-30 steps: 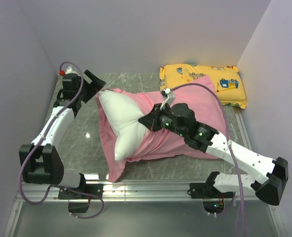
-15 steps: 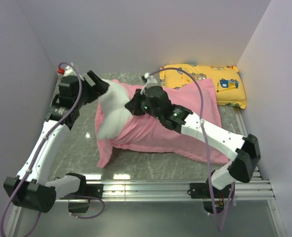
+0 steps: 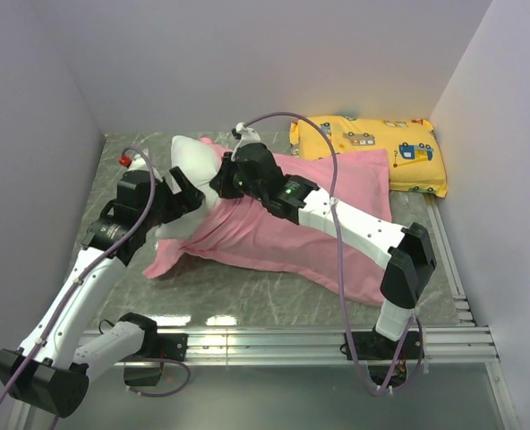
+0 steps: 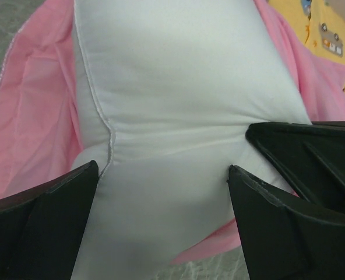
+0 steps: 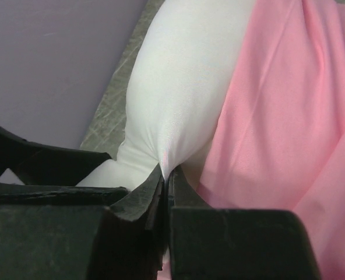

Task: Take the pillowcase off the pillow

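So the pillow (image 3: 189,161) is plain white and plump, and its far-left end pokes out of the pillowcase (image 3: 247,237) at the back of the grey marble-look surface (image 3: 247,287). The rest of it is inside the pink cover, which runs off toward the right and front from that bare end. The cover is matt pink cloth, pretty rumpled, with long soft folds along it, and a loose flap hangs on the near-left side of the pillow's bare end.

The right gripper (image 3: 218,182) sits right at the edge of the cover's opening, on the pillow's right flank. In the right wrist view, the right gripper (image 5: 165,175) has its fingers clamped tight together. They pinch a little peak of white pillow (image 5: 184,87) fabric, with the pink cloth (image 5: 289,116) just beside it.

The left gripper (image 3: 186,202) is on the near side of the bare end. Its own camera shows the left gripper (image 4: 162,169) spread wide, with the pillow (image 4: 172,87) filling the gap between the two fingers. The pillow has a seam and a creased waist there, with pink pillowcase (image 4: 32,116) bunched on both sides.

A yellow pillow (image 3: 372,148) with a cartoon vehicle print lies well off to the right of the white one, and the pink cover's far corner touches it.
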{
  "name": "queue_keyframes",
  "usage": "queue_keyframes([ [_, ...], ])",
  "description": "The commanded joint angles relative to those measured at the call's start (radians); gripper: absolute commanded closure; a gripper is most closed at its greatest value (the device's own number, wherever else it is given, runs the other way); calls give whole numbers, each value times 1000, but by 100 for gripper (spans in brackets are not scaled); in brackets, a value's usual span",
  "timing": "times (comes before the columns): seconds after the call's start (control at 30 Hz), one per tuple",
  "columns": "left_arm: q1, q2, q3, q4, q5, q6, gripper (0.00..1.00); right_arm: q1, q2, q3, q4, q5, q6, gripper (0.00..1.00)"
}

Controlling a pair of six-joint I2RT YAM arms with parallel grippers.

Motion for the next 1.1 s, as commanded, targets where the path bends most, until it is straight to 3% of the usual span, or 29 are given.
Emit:
queue_keyframes([
  [0.0,-13,33,-42,48,57,32,1,-2,-26,79,107,-22,7,100],
  [0.2,-16,100,-130,219,193,31,2,0,-8,82,104,-60,2,100],
  [0.27,-16,134,-145,265,205,11,10,-2,-3,84,107,-77,2,100],
  [0.3,-16,143,-147,275,208,2,40,0,0,85,106,-90,1,100],
  [0.37,-16,172,-136,284,203,-17,72,1,6,93,86,-114,-4,100],
  [0.4,-15,182,-130,273,200,-28,99,3,4,92,78,-121,-9,100],
  [0.57,-15,147,-111,264,121,-49,100,2,-57,40,-2,-48,-51,98],
  [0.6,-15,134,-113,252,98,-61,100,2,-78,21,-11,-23,-59,89],
  [0.63,-15,117,-111,244,79,-67,100,0,-128,-2,-22,28,-77,64],
  [0.73,-15,87,-113,221,37,-92,100,1,-225,-77,-92,101,-113,35],
  [0.87,-15,51,-108,218,13,-110,100,0,-374,-193,-150,233,-117,23],
  [1.07,-15,30,-70,201,13,-120,100,-15,-450,-332,-253,348,-84,20],
])
